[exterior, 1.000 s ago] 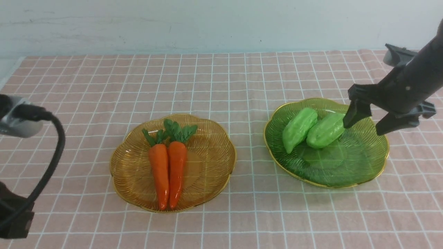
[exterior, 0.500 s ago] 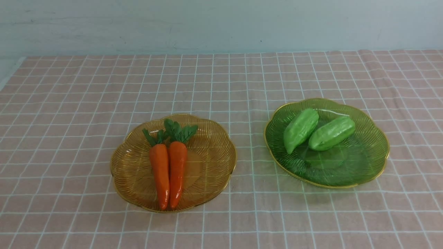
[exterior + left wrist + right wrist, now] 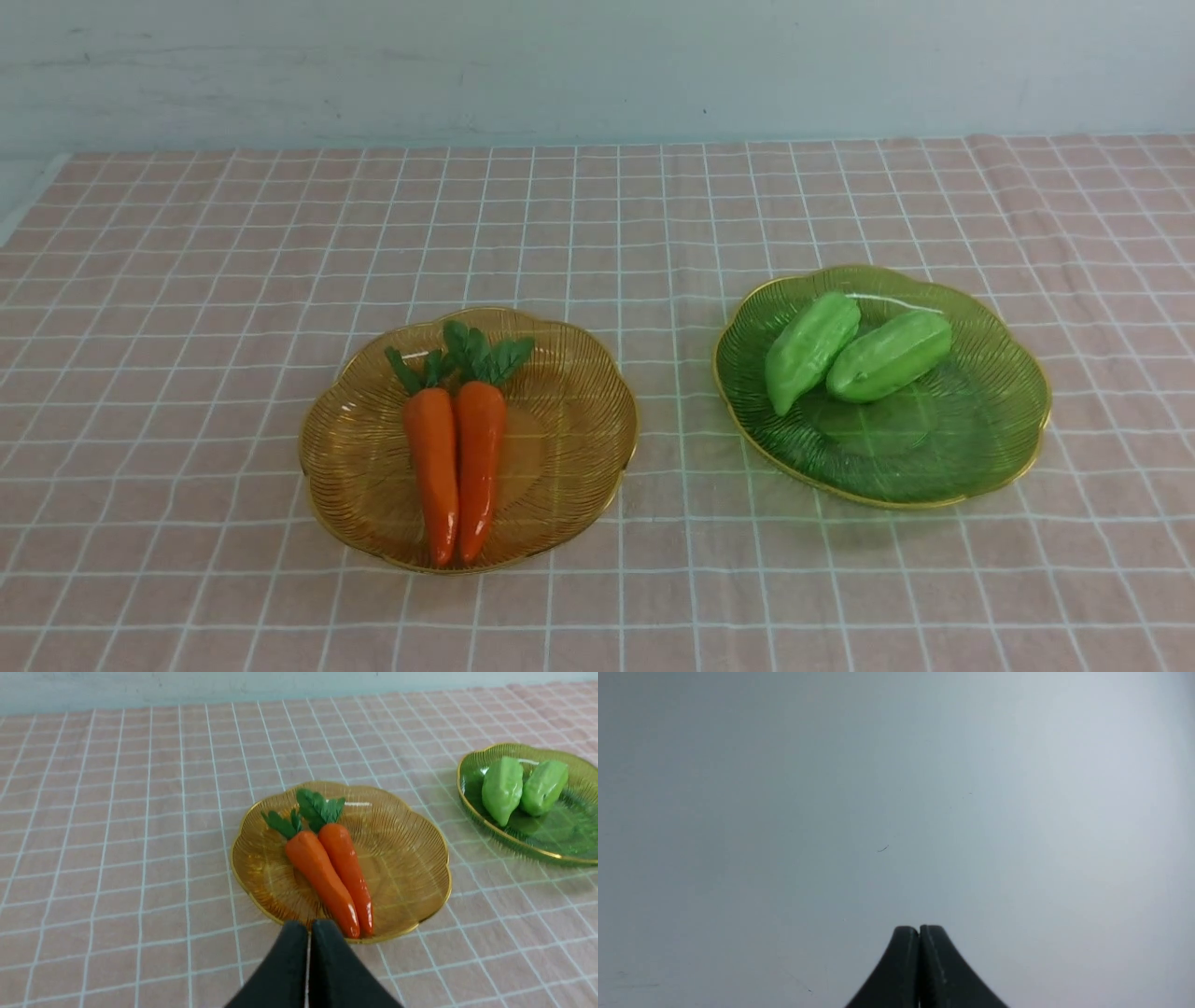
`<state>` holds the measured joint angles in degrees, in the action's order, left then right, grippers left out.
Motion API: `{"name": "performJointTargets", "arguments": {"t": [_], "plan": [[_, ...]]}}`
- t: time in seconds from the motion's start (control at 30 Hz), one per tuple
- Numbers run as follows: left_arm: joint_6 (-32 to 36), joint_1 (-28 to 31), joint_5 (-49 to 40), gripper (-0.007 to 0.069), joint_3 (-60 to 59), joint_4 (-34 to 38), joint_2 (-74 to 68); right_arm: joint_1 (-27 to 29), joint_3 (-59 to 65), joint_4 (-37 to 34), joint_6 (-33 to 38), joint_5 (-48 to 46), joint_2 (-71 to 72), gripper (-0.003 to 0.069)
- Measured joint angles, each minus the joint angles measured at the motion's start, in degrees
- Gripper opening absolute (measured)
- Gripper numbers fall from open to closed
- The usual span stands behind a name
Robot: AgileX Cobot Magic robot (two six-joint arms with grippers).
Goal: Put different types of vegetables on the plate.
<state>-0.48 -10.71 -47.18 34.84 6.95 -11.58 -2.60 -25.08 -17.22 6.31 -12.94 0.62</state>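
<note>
Presently, both left fingers and right fingers are closed, empty. Glossy orange carrots appear rigid, slippery; grip mid-body.

No readable text, as far as visible.

Two glossy orange carrots with dark green leafy tops are lying side by side on the amber plate, well apart from the left gripper, skinny ends toward it and leaves away. Farther from that gripper, off to its right, the green plate has two light green bumpy gourds lying on it, close together and angled differently. Both plates are scalloped, see-through and gold-rimmed, sitting flat btw.
</note>
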Motion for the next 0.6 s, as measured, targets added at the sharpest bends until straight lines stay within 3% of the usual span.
{"name": "performJointTargets", "arguments": {"t": [0.4,0.6], "plan": [[0.1,0.0,0.7,-0.0004,-2.4,4.0,3.0,0.0,0.1,0.0,0.0,0.0,0.0,-0.0015],[3.6,0.0,0.9,-0.0004,-2.6,3.2,3.0,0.0,0.1,0.0,0.0,0.0,0.0,-0.0015]]}}
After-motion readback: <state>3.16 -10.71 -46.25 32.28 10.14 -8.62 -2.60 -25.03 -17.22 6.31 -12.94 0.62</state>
